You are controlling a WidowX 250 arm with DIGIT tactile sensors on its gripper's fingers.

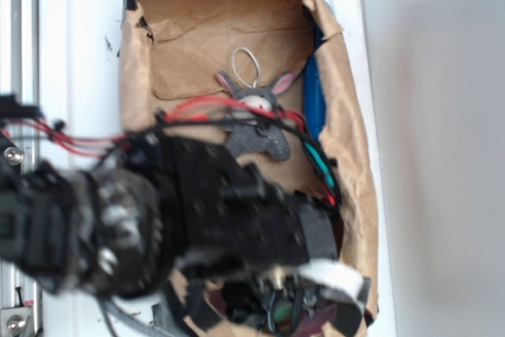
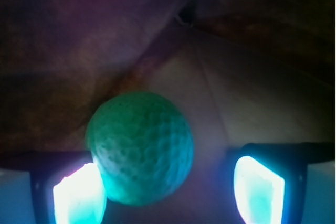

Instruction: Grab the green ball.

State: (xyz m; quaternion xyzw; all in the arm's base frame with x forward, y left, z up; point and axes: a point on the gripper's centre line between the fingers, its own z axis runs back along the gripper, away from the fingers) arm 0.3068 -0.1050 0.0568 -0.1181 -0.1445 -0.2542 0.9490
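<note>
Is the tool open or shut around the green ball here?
Open. In the wrist view the tool has its fingers spread, the green ball sitting between them against the left one, with a clear gap to the right one.

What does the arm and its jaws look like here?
The arm is black and boxy, blurred in the exterior view, with red cables running along it plus a green one near the wrist. A white band sits at the gripper end. In the wrist view the gripper shows two dark-framed jaws whose pads glow pale cyan-white.
</note>
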